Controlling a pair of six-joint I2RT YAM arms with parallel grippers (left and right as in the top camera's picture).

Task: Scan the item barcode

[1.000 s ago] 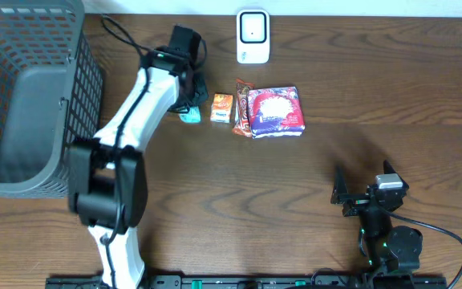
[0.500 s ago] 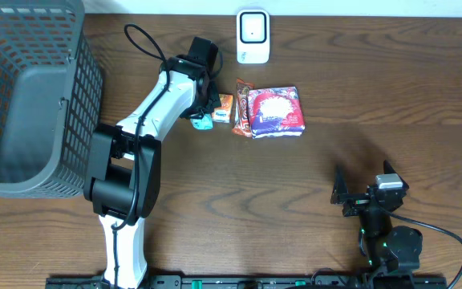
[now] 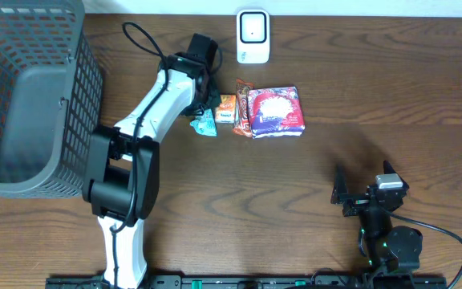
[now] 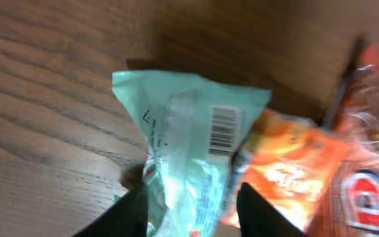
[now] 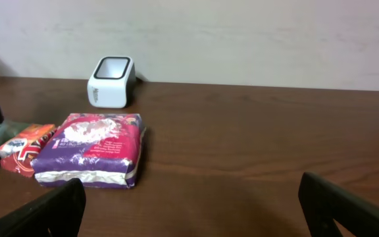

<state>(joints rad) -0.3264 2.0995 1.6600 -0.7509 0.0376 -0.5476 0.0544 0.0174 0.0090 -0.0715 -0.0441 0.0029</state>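
A pale teal packet lies on the table with its barcode facing up; overhead it shows as the teal packet, left of the other items. My left gripper straddles its near end, fingers apart on either side with small gaps, so it is open. The white scanner stands at the table's back edge, beyond the packets. My right gripper is open and empty at the front right, facing the scanner.
An orange packet touches the teal one, then come a red-brown packet and a purple bag. A grey wire basket fills the left side. The right arm sits near the front edge.
My left arm carried the teal packet rightward beside the orange one, then its jaws opened and the packet now lies on the table. The right arm has not moved.
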